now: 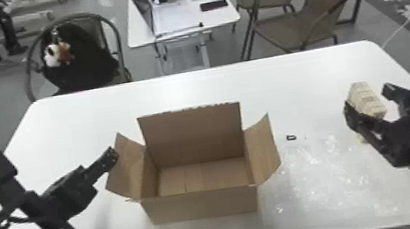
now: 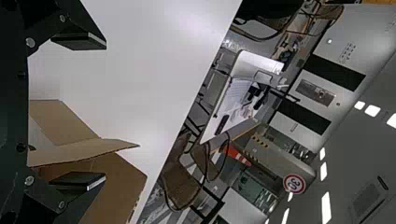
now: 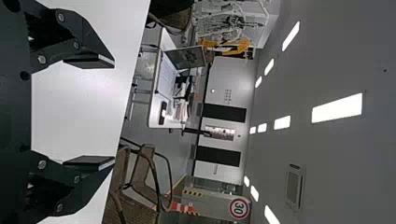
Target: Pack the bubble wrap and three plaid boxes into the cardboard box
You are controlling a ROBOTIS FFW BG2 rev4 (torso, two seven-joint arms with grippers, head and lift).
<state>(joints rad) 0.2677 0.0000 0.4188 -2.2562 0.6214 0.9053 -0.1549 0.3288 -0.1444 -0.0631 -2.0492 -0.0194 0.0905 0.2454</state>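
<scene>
The cardboard box (image 1: 204, 204) stands in mid-table with its flaps spread and its visible inside bare. My left gripper (image 1: 111, 155) is above its left flap; in the left wrist view, that gripper (image 2: 105, 112) is open, with a box flap (image 2: 65, 123) beyond the fingers. At the table's right, my right gripper (image 1: 368, 97) stands open around the line of sight to a beige plaid box (image 1: 362, 94). In the right wrist view, nothing is held by the right gripper (image 3: 113, 112). A small beige piece (image 1: 362, 138) peeks out below it. Clear bubble wrap (image 1: 325, 172) lies right of the cardboard box.
A small black item (image 1: 291, 137) rests on the white table (image 1: 189, 91) near the right flap. Past the far edge are chairs (image 1: 300, 28) and a second table (image 1: 184, 30) with a laptop.
</scene>
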